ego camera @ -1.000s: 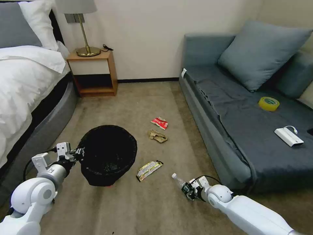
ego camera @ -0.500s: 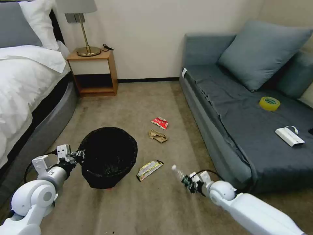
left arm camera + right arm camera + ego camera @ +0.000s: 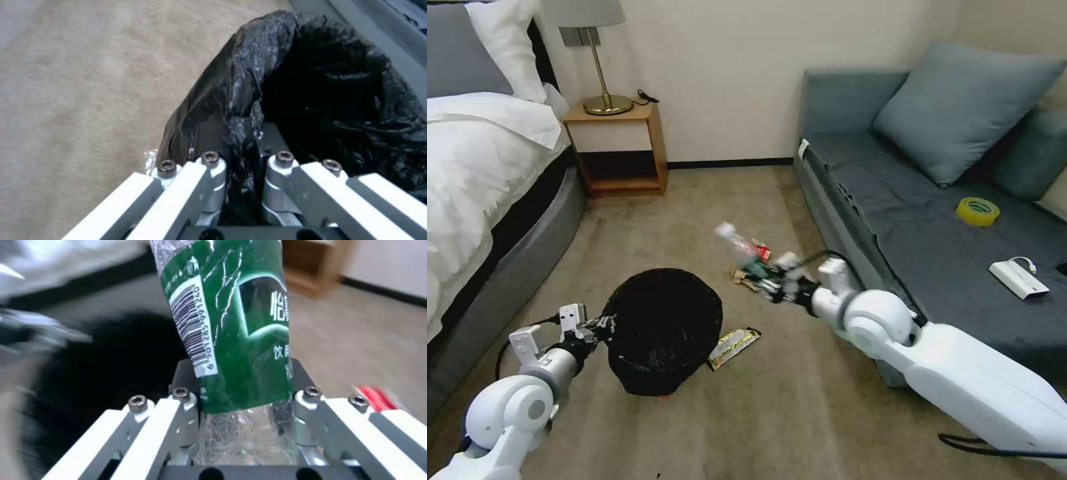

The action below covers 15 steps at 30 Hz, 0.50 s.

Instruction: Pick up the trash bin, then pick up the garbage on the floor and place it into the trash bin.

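Right now our right tool [image 3: 767,283] is clamped on the clear plastic bottle [image 3: 740,248], its fingers [image 3: 186,400] pressed against either side of the body just below the green label. We hold it near the base, so the capped end points up and away toward the bed side, and the bottle is raised off the floor [image 3: 707,200], above the crumpled brown paper [image 3: 742,276] and in front of the red-and-white packet [image 3: 760,251]. From the right wrist view the dark mouth of the bin lies beyond and below the bottle, which suits a carry toward it; we judge the bottle is not yet over the opening.

Our left tool [image 3: 599,325] is closed on the rim of the trash bin [image 3: 665,330], pinching the black bag liner [image 3: 236,110] where it folds over the edge. Gripping at the rim keeps the mouth open and facing up, and the bin leans slightly toward the right arm. A little spot of red shows at the bottom; whether it is clear of the carpet we cannot tell.

Just beside the bin, on its right, the gold-and-white wrapper [image 3: 733,347] lies flat on the floor. Three pieces are still to be collected after the bottle
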Tool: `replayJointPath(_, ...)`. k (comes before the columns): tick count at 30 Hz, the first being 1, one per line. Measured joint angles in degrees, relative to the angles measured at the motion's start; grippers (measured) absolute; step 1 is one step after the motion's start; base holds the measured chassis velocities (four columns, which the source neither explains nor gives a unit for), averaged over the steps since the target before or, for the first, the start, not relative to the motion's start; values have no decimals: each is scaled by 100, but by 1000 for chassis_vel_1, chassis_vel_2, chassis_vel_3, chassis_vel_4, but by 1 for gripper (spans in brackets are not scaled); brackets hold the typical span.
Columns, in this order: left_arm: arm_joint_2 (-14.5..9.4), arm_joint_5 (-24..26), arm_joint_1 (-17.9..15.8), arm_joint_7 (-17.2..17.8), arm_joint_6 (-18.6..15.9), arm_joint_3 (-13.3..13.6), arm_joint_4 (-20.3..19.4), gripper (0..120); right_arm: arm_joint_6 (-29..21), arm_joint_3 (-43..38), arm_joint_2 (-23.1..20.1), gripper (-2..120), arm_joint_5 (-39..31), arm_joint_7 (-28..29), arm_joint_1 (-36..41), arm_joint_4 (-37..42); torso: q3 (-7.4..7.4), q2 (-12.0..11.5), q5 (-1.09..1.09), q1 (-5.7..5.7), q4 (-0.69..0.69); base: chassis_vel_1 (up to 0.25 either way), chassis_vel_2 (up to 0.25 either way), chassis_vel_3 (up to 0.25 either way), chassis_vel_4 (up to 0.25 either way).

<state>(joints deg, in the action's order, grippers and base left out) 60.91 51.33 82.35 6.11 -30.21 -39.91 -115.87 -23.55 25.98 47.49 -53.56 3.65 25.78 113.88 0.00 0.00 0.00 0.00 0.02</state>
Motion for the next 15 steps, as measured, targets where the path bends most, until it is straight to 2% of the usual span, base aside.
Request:
replayJointPath(5,34,31,71,-30,-15,48,-115,6,12,575,168,25,36,-1,-205,138,0,0,0,0,-1,0,0,0,0)
replayJointPath(9,113,57,217,-5,-86,205,-343,6,58,1068,380,23,393,-196,-220,-98,0,0,0,0,-2,0,0,0,0)
replayJointPath(15,195,39,257,85,-123,313,-535,6,16,1320,565,23,597,-174,-160,-349,0,0,0,0,-1,0,0,0,0)
